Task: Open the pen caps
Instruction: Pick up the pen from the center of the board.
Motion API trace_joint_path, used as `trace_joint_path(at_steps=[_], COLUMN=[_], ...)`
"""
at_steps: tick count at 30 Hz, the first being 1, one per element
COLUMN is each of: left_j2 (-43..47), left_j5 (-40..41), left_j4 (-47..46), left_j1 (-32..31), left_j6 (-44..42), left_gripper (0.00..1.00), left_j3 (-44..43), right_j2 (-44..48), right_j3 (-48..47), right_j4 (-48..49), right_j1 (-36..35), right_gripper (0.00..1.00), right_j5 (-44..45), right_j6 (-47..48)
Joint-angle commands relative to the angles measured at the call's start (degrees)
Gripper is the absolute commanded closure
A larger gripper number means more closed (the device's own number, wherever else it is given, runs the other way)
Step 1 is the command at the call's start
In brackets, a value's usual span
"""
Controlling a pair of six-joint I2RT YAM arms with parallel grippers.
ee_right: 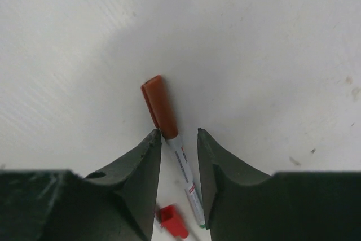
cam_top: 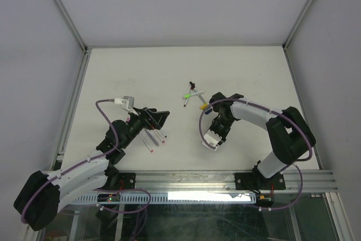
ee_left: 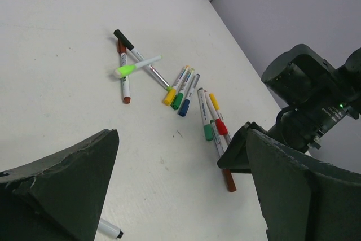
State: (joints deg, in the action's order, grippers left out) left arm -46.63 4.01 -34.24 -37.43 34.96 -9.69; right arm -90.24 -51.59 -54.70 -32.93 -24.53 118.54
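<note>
My right gripper (ee_right: 178, 134) sits part-open astride the pen (ee_right: 184, 166), nothing clamped; I should clamp just below the cap (ee_right: 159, 104), leaving it free for the wide-open left gripper (ee_left: 180, 139).

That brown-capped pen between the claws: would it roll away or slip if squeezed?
It probably rolls easily: the brown-capped pen is a thin round barrel lying flat on the smooth table. It looks like stiff plastic, likely light. The right gripper straddles its barrel, so an off-centre squeeze might twist it.
</note>
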Motion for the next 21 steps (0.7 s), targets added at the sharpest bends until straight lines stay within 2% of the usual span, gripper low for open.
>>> trace_joint_path(at_steps=[1,7,10,14,21], left_j2=[1.78,3.03,3.44,4.19,5.18], left_j5=[-0.59,-0.41,-0.53,-0.92,-1.37], left_j4=[-0.19,1.15,1.53,2.35,2.89], left_j1=[0.21,0.16,0.17,0.13,0.17], left_j6=[-0.95,-1.13,-1.22,-1.39,-1.46], left_gripper=[0.01,0.01,0.01,0.01,0.01], left_j3=[-0.15,-0.16,-0.19,-0.41,-0.5], right_j2=[-3.43,-5.43,-5.65,-5.09,-3.76], right_j3=[-2.34,-3.48,-4.17,-4.14,-3.78], right_j4=[0.85,3.24,3.42,5.51,2.13], right_j1=[-4.64,-8.72,-9.0,-8.41,-2.17], right_gripper=[0.69,0.77,0.76,0.73,0.69], right_j5=[-1.88,-3.46,-4.9,-1.42,-0.37], right_j6=[3.52,-3.54,-7.0,-14.22,-12.14])
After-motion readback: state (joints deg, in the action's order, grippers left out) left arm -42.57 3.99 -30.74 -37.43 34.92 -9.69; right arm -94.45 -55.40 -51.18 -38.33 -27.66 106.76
